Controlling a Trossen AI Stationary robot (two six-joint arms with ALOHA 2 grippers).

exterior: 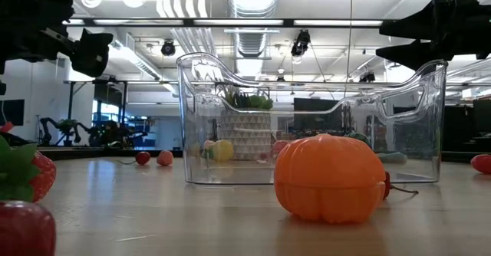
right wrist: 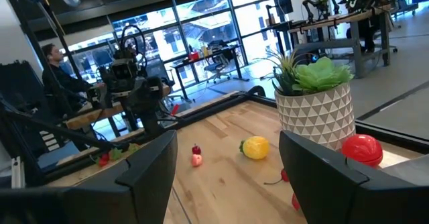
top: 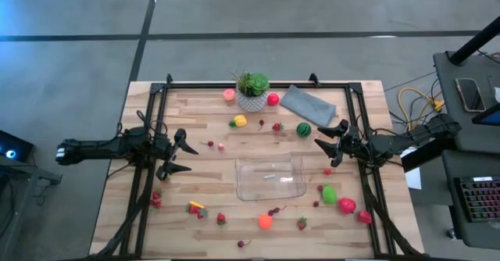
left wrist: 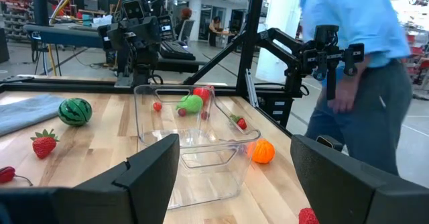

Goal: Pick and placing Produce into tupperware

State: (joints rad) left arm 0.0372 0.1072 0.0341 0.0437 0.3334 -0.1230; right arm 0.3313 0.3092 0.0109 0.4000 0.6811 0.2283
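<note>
The clear tupperware (top: pixel 271 176) stands on its base in the table's middle, with no produce showing inside it (exterior: pixel 307 118) (left wrist: pixel 194 137). Produce lies scattered around it: an orange fruit (top: pixel 266 221) (exterior: pixel 330 178) near the front edge, a striped melon (top: pixel 303 129) (left wrist: pixel 74 111), a green fruit (top: pixel 329 194), strawberries (left wrist: pixel 44 143) and a yellow fruit (top: pixel 240 121) (right wrist: pixel 255 147). My left gripper (top: pixel 180 155) (left wrist: pixel 234 177) hovers open, left of the tupperware. My right gripper (top: pixel 328 142) (right wrist: pixel 228 170) hovers open on its right, above the table.
A potted plant (top: pixel 252 89) (right wrist: pixel 315 96) and a folded grey cloth (top: pixel 307 102) sit at the far edge, with a red tomato (top: pixel 273 99) between them. Black frame rails (top: pixel 144 175) run along both sides. A person (left wrist: pixel 362 49) stands beyond the table's front edge.
</note>
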